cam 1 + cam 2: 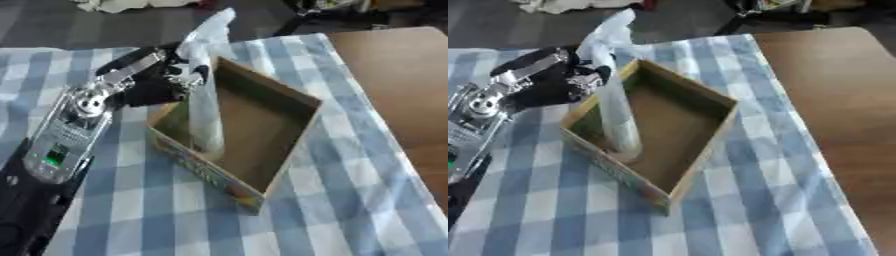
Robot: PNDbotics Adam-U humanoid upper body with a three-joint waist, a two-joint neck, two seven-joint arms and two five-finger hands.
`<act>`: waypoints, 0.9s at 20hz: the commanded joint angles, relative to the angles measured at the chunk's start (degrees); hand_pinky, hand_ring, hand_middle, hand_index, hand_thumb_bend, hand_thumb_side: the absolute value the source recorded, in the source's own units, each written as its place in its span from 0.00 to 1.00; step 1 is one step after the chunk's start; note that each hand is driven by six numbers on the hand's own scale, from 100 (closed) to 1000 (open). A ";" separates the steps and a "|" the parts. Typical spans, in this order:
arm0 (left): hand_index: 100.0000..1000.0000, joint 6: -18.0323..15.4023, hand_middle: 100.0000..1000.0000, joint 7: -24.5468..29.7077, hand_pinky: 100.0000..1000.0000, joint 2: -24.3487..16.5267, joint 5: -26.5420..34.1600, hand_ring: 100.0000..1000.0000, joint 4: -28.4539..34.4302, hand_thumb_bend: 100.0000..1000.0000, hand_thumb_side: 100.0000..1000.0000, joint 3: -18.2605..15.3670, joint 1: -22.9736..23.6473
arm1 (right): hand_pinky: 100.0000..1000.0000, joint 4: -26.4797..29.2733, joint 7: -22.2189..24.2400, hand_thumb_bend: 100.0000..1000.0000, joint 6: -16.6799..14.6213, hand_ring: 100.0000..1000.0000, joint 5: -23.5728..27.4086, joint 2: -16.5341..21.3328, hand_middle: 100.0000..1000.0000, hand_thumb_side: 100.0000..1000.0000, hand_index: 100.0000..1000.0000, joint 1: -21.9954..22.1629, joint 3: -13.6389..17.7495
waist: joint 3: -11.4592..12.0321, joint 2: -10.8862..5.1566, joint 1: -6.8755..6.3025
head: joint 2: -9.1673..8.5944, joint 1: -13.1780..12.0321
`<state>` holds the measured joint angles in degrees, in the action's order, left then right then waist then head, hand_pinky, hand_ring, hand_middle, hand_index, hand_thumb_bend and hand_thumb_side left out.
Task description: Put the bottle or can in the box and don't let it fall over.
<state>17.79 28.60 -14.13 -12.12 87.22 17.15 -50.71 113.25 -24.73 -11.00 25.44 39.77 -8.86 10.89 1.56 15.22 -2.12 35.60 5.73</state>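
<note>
Left eye view shows a tall clear bottle (pixel 206 107) standing inside the shallow cardboard box (pixel 289 145), its base in the box's near-left part close to the wall, on a desk covered with a blue checked cloth (pixel 350 200). The left robot hand (pixel 166 80) has its fingers open beside the bottle's upper part, just under the pale top. The right robot hand shows in neither view.

The bottle looks like thin plastic, likely light and smooth, so it could slip or tip at a small nudge; being tall on a narrow base, it is top-heavy in behaviour. A hold around the upper body seems to suit steadying it.

Its long axis runs roughly upright, top leaning slightly away from the camera, base seemingly on the box floor.
</note>
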 commanded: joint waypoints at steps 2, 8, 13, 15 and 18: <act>0.86 -0.56 1.00 0.88 1.00 -1.85 -0.23 1.00 1.90 0.00 0.51 -0.21 -0.57 | 0.92 1.35 -0.27 0.00 -0.08 0.86 -0.01 2.33 1.00 0.46 0.81 -0.17 0.75 | 0.12 -1.36 0.23 | -0.07 0.20; 0.86 -0.78 1.00 1.28 1.00 -2.91 -0.41 1.00 3.44 0.00 0.48 -0.28 -0.24 | 0.92 1.35 -0.42 0.00 -0.21 0.86 0.01 2.44 1.00 0.45 0.81 -0.13 0.80 | 0.23 -1.40 0.29 | -0.16 0.37; 0.85 -0.68 1.00 1.46 1.00 -3.70 -0.04 1.00 4.16 0.00 0.48 -0.36 0.36 | 0.92 1.35 -0.46 0.00 -0.27 0.86 -0.09 2.48 1.00 0.45 0.81 -0.01 0.85 | 0.34 -1.41 0.35 | -0.06 0.49; 0.85 -0.61 1.00 1.30 1.00 -4.07 0.14 1.00 4.53 0.00 0.47 -0.54 0.70 | 0.92 1.35 -0.50 0.00 -0.28 0.86 -0.14 2.47 1.00 0.45 0.81 0.06 0.87 | 0.41 -1.42 0.36 | -0.06 0.56; 0.85 -0.74 1.00 1.14 1.00 -4.22 0.47 1.00 5.33 0.00 0.46 -1.00 1.53 | 0.92 1.35 -0.57 0.00 -0.16 0.86 -0.26 2.28 1.00 0.46 0.81 0.17 0.84 | 0.50 -1.38 0.44 | -0.28 0.60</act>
<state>17.19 29.80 -17.09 -12.06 91.26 17.00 -48.50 113.25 -25.12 -11.13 25.44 40.12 -8.48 10.92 2.06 15.21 -1.99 35.60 6.23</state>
